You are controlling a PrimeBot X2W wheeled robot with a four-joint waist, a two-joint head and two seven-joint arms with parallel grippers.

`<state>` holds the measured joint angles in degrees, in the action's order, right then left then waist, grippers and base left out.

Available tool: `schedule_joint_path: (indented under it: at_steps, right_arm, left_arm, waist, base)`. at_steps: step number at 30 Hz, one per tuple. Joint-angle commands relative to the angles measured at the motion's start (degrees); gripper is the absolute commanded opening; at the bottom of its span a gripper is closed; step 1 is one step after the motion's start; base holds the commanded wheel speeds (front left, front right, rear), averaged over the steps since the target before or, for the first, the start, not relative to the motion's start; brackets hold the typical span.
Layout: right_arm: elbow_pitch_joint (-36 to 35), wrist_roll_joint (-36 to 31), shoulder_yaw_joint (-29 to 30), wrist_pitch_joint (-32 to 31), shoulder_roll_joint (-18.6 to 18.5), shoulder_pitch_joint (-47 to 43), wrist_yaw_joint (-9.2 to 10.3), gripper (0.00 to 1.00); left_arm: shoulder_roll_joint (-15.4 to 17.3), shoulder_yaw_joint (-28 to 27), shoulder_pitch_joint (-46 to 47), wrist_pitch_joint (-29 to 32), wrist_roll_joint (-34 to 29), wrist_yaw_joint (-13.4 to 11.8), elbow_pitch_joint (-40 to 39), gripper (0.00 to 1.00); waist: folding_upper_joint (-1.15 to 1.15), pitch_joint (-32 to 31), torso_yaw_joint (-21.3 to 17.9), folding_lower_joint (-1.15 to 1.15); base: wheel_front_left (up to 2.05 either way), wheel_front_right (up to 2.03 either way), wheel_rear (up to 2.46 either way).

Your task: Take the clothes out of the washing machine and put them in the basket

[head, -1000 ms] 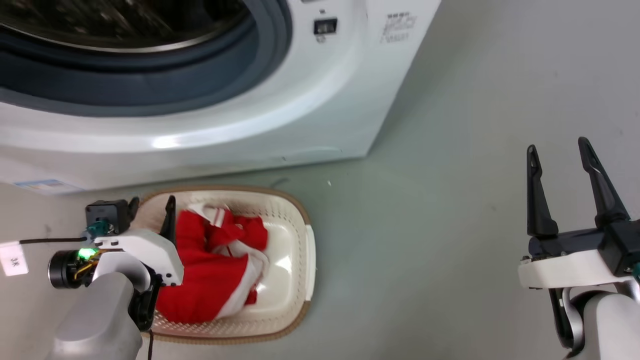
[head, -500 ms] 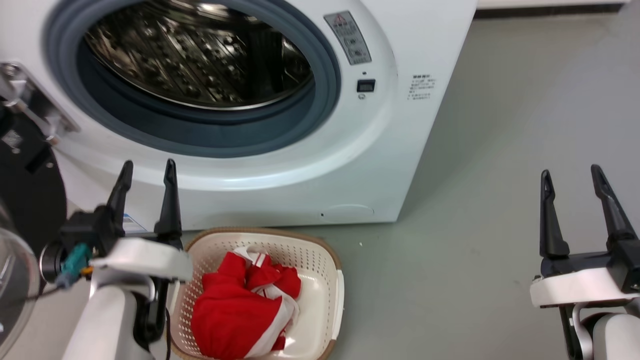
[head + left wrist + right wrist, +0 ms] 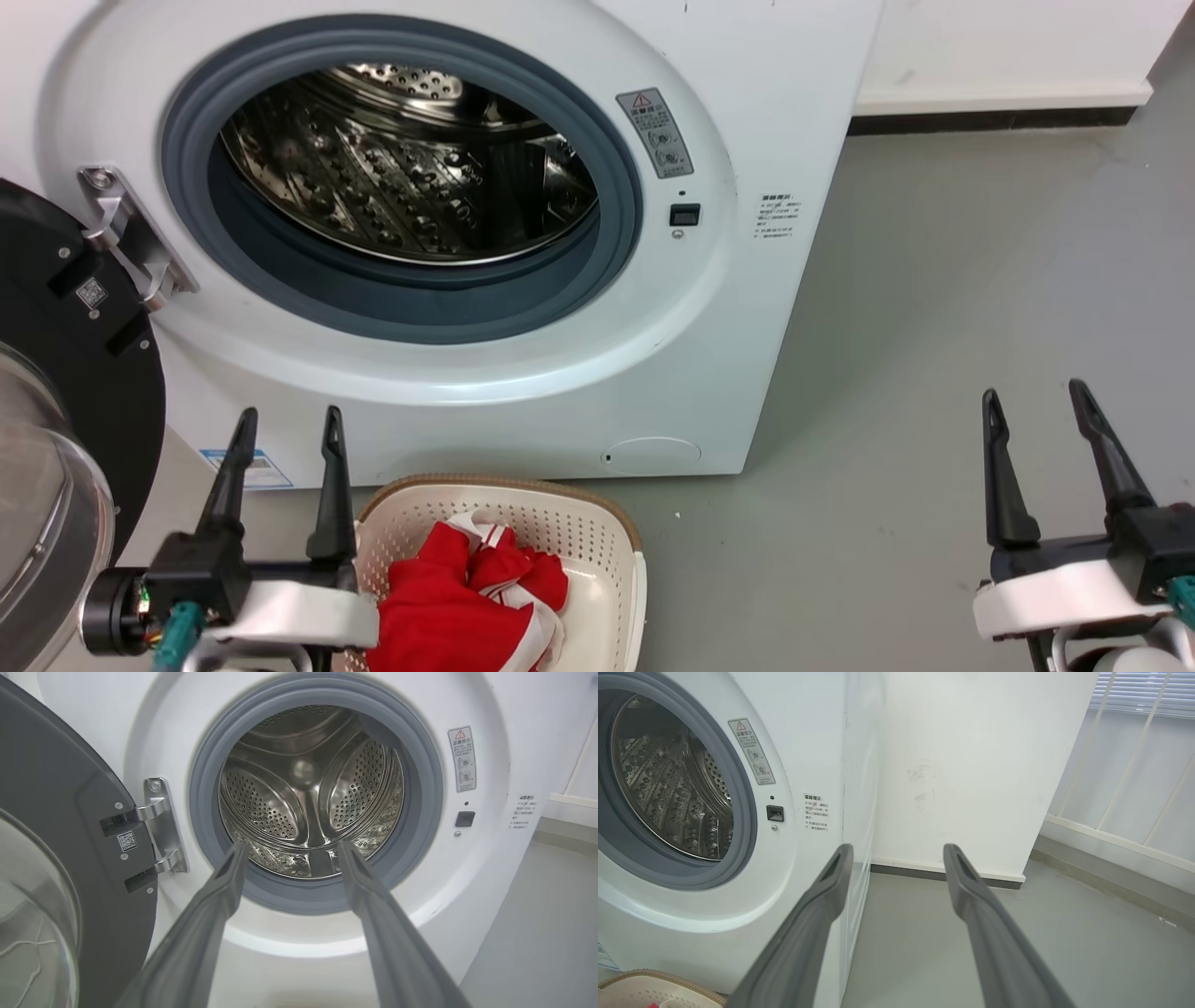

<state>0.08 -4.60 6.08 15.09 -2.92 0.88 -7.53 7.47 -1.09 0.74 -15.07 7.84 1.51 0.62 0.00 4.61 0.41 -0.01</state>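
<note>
The white washing machine (image 3: 747, 112) stands with its door (image 3: 65, 373) swung open to the left; its steel drum (image 3: 401, 177) shows no fabric inside. In the left wrist view the drum (image 3: 308, 793) is bare too. Red clothes (image 3: 457, 607) with white trim lie in the cream basket (image 3: 597, 532) on the floor in front of the machine. My left gripper (image 3: 285, 429) is open, held just left of the basket with nothing between its fingers, and points at the porthole (image 3: 289, 847). My right gripper (image 3: 1034, 397) is open and empty over the floor at the right.
Grey floor (image 3: 934, 280) spreads to the right of the machine. A white wall with a dark skirting (image 3: 990, 119) runs behind it. A railing (image 3: 1125, 788) stands at the far right. The basket's rim (image 3: 654, 980) peeks in at the lower left of the right wrist view.
The head camera has tilted up, bringing the drum and door into view. My left gripper has lifted out of the basket, leaving the red clothes in it. The right gripper has risen a little and shifted sideways.
</note>
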Motion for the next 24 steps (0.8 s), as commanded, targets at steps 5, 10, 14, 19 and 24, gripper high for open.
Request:
schedule_joint_path:
  at_steps: [5,10,14,19,24]
  right_arm:
    - [0.7,0.7,-0.5,0.1,0.1,-2.2,0.08,1.00]
    - [1.0,0.9,-0.8,0.1,0.1,-2.2,0.08,1.00]
    - [1.2,1.1,-0.9,0.1,0.1,-2.1,0.08,1.00]
    - [1.2,1.0,-0.9,0.1,0.1,-2.0,0.08,1.00]
    - [1.2,0.8,-0.8,0.1,0.1,-1.9,0.08,1.00]
  left_arm:
    - [-1.4,-0.7,-2.4,-0.1,-3.0,0.9,-1.9,1.00]
    - [-2.0,-1.2,-2.7,-0.1,-4.1,1.6,-1.1,1.00]
    - [-2.4,-1.6,-2.8,-0.1,-4.6,1.8,-0.9,1.00]
    - [-3.0,-1.8,-2.6,-0.1,-5.1,2.0,-0.7,1.00]
    - [-3.4,-2.0,-2.7,-0.1,-5.2,2.0,-0.6,1.00]
  waist:
    - [0.00,-1.2,-0.3,0.01]
    - [0.00,-1.4,-0.7,0.01]
    - [0.00,-1.4,-0.9,0.01]
    - [0.00,-1.5,-1.1,0.01]
    - [0.00,-1.7,-1.2,0.01]
  base:
    - [0.00,0.00,0.00]
    - [0.00,0.00,0.00]
    - [0.00,0.00,0.00]
    - [0.00,0.00,0.00]
    - [0.00,0.00,0.00]
